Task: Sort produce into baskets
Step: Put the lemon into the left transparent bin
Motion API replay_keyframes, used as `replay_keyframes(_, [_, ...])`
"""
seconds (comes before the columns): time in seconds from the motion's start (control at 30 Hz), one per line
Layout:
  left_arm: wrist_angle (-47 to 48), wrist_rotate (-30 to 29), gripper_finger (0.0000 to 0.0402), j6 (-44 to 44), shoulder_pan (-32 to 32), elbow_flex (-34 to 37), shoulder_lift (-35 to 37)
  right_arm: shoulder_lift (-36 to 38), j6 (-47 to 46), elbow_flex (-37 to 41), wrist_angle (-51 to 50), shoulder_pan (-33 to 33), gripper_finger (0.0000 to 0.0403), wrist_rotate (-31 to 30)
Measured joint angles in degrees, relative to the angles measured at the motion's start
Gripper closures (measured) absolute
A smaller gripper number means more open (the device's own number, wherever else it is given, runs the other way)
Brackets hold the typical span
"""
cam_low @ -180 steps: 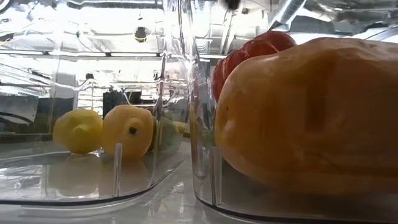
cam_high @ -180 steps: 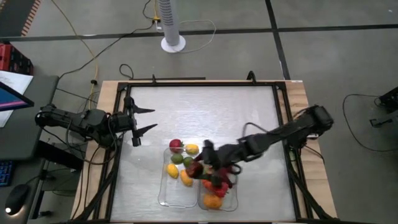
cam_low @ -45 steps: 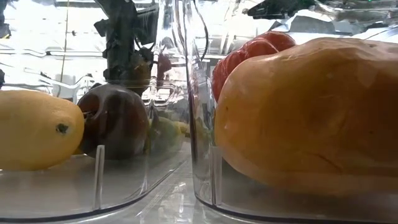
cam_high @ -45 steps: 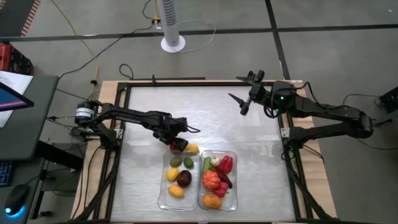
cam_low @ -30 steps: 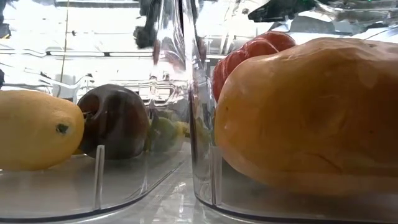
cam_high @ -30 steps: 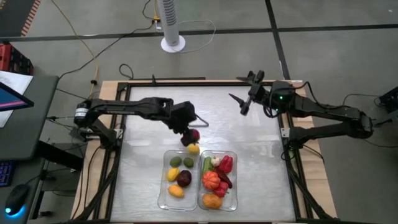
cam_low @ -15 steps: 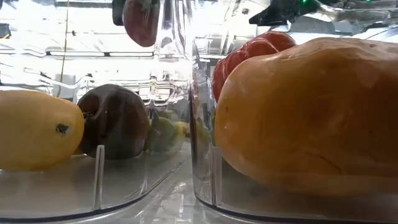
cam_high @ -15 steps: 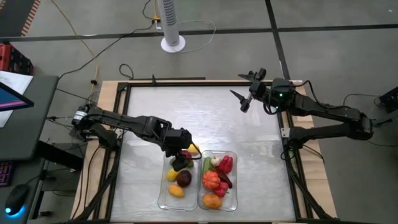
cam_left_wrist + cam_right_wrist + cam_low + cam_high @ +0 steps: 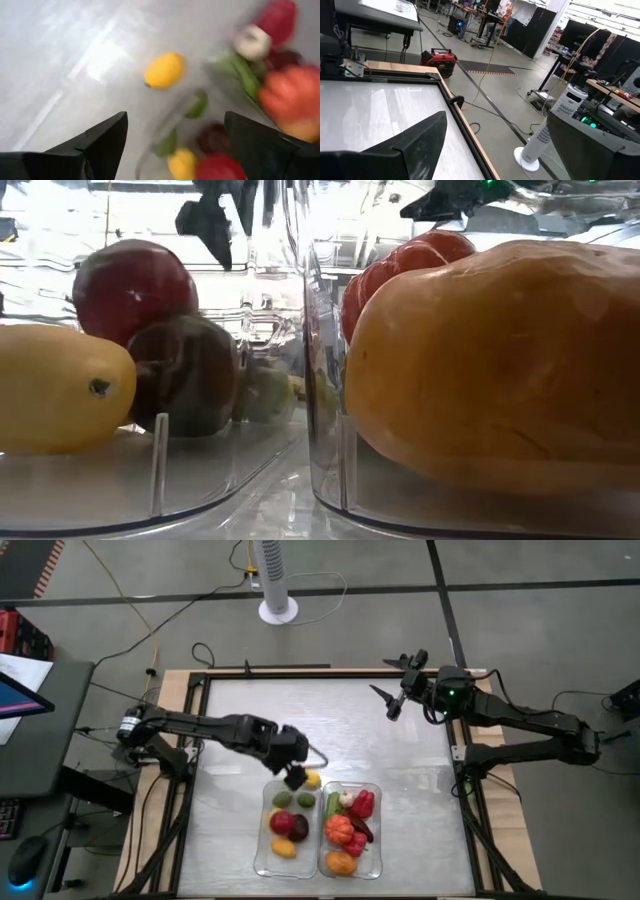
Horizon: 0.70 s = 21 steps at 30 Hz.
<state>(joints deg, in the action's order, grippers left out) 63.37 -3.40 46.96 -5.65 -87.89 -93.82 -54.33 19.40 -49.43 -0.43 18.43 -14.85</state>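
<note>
Clear plastic gleams down at six o'clock on the table [image 9: 230, 740], where two baskets sit side by side, touching. Over at nine o'clock the left arm reaches in, and the left gripper [image 9: 297, 772] hangs above the far end of the left basket [image 9: 262, 852], fingers spread wide with nothing between them. Right below it, a red fruit [image 9: 283, 823] sits in that basket atop the pile, against a dark maroon fruit [image 9: 185, 375] and a yellow one [image 9: 60, 388], with two green pieces [image 9: 291, 801] nearer the gripper. One yellow lemon-like fruit [image 9: 312, 779] lies outside on the bare tabletop, just beside the baskets' far rims. Next door, the right basket [image 9: 378, 835] is packed: a red pepper [image 9: 362, 803], an orange tomato-like piece [image 9: 339, 830] and a big orange one [image 9: 490, 370] at the near end. Up at two o'clock, the right gripper [image 9: 397, 700] hovers well apart from everything, claw splayed and empty.
</note>
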Motion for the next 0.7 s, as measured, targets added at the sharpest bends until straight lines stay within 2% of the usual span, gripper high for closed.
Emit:
replay_keyframes(0.17, [-1.3, 2.8, 0.0084, 2.6, 6.3, 4.2, 0.0, 0.0, 0.0, 0.0, 0.0, 0.0, 0.0033, 0.0])
replay_keyframes(0.27, [-5.2, 5.6, 0.0084, 3.3, 9.1, 7.7, -0.1, 0.0, 0.2, 0.0, 0.0, 0.0, 0.0033, 0.0])
replay_keyframes(0.37, [-8.6, 5.7, 0.0083, 3.4, 11.4, 9.4, -0.1, 0.0, 0.4, 0.0, 0.2, 0.0, 0.0033, 0.0])
replay_keyframes(0.7, [-19.9, 8.9, 0.0083, 6.0, 12.7, 16.8, -0.1, 0.0, 0.6, 0.0, 0.1, 0.0, 0.0033, 1.4])
